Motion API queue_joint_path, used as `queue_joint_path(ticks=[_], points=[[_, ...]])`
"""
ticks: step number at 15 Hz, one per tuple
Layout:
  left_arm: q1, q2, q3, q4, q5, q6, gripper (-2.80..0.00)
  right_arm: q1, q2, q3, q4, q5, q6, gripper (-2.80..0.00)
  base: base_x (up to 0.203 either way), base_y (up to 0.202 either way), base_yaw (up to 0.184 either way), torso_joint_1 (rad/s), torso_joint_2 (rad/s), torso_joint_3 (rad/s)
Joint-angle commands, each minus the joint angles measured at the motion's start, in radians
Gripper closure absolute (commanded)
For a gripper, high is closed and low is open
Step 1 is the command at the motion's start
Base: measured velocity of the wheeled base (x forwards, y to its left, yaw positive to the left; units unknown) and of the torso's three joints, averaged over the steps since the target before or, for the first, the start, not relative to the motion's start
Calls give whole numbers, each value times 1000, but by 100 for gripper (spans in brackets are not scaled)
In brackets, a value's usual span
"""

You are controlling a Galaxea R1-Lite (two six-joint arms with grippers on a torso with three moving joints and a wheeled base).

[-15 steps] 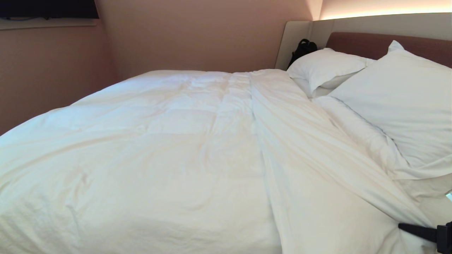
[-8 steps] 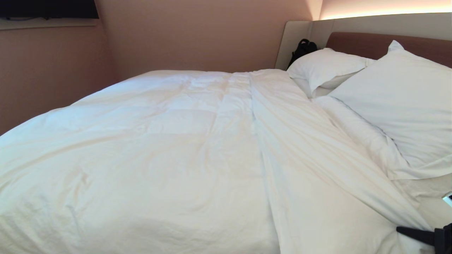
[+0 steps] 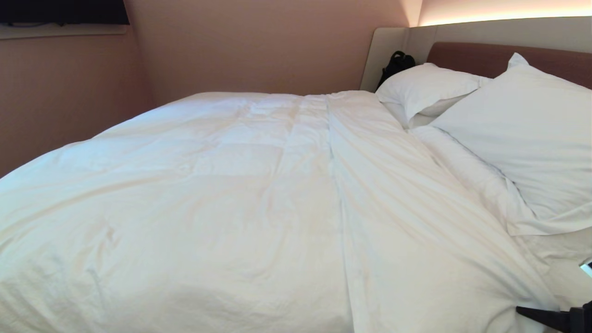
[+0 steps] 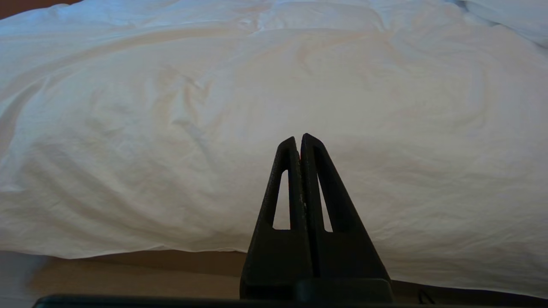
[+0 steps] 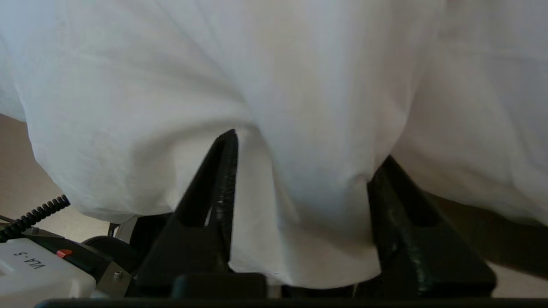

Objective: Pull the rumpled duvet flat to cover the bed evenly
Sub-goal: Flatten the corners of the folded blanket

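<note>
The white duvet (image 3: 231, 194) lies spread over the bed (image 3: 476, 58), with long creases running from its middle toward the near right corner. My right gripper (image 3: 545, 317) sits at that corner, low at the bed's edge. In the right wrist view the right gripper (image 5: 309, 147) stands open, and a fold of duvet (image 5: 299, 85) hangs loosely between its two fingers. My left gripper (image 4: 299, 139) is shut on nothing, parked in front of the duvet's hanging near side (image 4: 214, 107).
Two white pillows (image 3: 425, 88) (image 3: 527, 134) lean at the brown headboard. A black bag (image 3: 397, 64) sits in the corner behind them. Bare sheet (image 3: 569, 273) shows below the near pillow. A coiled cable (image 5: 34, 214) and part of my base lie beside the right gripper.
The right gripper has opened and sunk a little toward the bed's edge. The taut ridge of duvet leading to it has slackened and flattened.
</note>
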Motion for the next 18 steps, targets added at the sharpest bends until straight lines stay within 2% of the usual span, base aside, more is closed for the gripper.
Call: queue_joint_path(ticks=[1, 4, 8, 9, 13, 18], points=[[0, 0, 0, 0, 1, -1, 0, 0, -94, 14, 55, -81, -3, -280, 0, 0, 0, 0, 0, 0], [0, 0, 0, 0, 1, -1, 0, 0, -202, 9, 153, -103, -2, -280, 0, 0, 0, 0, 0, 0], [0, 0, 0, 0, 1, -1, 0, -1, -495, -40, 390, -140, 0, -280, 0, 0, 0, 0, 0, 0], [0, 0, 0, 0, 1, -1, 0, -1, -553, -57, 445, -147, 1, 0, 0, 0, 0, 0, 0, 0], [0, 0, 0, 0, 1, -1, 0, 3, -651, -122, 639, -156, 1, 0, 0, 0, 0, 0, 0, 0], [0, 0, 0, 0, 1, -1, 0, 11, -625, -77, 644, -159, -2, 0, 0, 0, 0, 0, 0, 0]])
